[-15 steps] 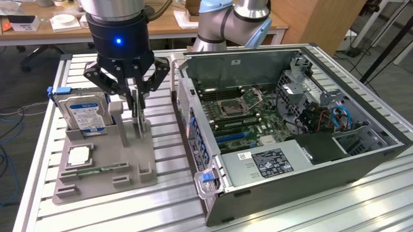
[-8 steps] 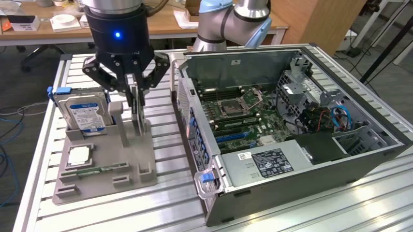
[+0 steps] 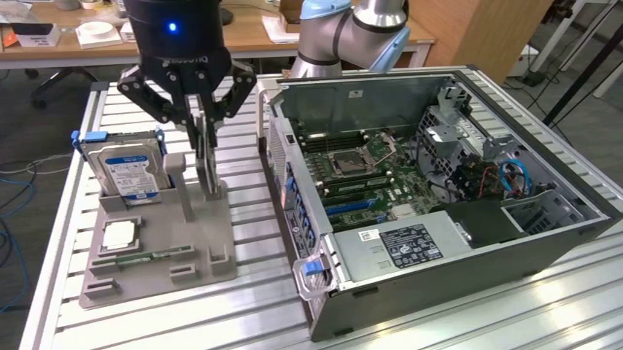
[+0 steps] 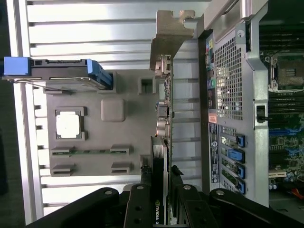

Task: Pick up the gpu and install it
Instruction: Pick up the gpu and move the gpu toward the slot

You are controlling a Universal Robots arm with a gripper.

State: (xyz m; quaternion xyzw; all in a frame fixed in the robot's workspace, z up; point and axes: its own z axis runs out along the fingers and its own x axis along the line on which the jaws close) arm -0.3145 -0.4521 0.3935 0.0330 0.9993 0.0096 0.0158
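Note:
The gpu point(image 3: 207, 171) is a thin dark card held on edge above the grey holder point(image 3: 156, 251), at the exterior view's left. My gripper point(image 3: 201, 135) comes down over its top edge, with a finger on each side, shut on it. In the wrist view the gpu point(image 4: 165, 123) shows edge-on, running from between my gripper's point(image 4: 161, 202) black fingers point(image 4: 140, 204) to its silvery end bracket point(image 4: 168, 33). The open computer case point(image 3: 438, 182) lies to the exterior view's right, its motherboard point(image 3: 360, 168) exposed.
On the holder point(image 4: 118, 142) stand a silver hard drive with a blue label point(image 3: 127, 164), a square processor chip point(image 3: 119, 233) and a narrow memory stick point(image 3: 156, 257). The case's perforated rear panel point(image 4: 230, 85) sits close beside the card. A slatted metal table point(image 3: 253, 306) carries everything.

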